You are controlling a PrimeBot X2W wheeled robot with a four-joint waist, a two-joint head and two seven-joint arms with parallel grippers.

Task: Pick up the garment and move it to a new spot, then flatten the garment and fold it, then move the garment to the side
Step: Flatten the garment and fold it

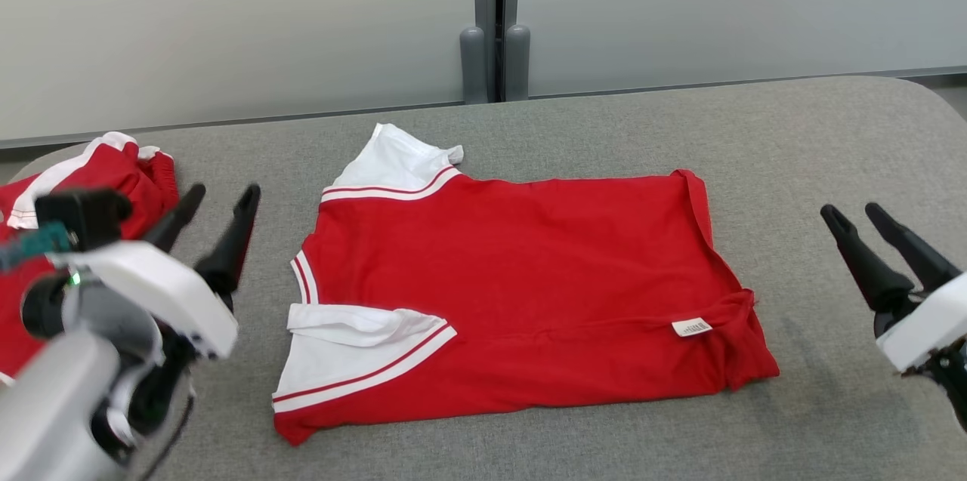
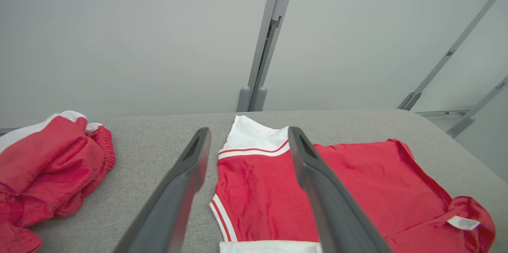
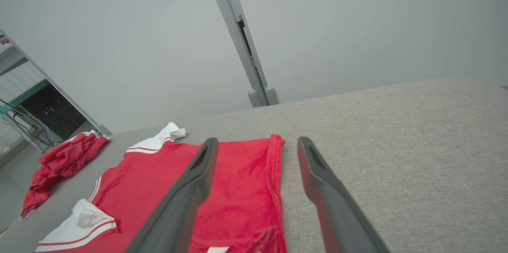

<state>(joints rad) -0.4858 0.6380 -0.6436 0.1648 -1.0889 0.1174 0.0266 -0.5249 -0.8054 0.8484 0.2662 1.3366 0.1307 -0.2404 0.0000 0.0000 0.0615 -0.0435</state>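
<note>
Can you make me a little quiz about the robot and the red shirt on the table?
1. True or false: the left hand is holding the red shirt.
2. Pick one: where is the small white label on the shirt?
A. On a sleeve
B. Near the end closest to the right hand
C. On the neckline
3. Fill the gap: the shirt's sleeves are ____ with red stripes.

Key: 1 false, since both hands are open and off the shirt; 2 B; 3 white.
</note>
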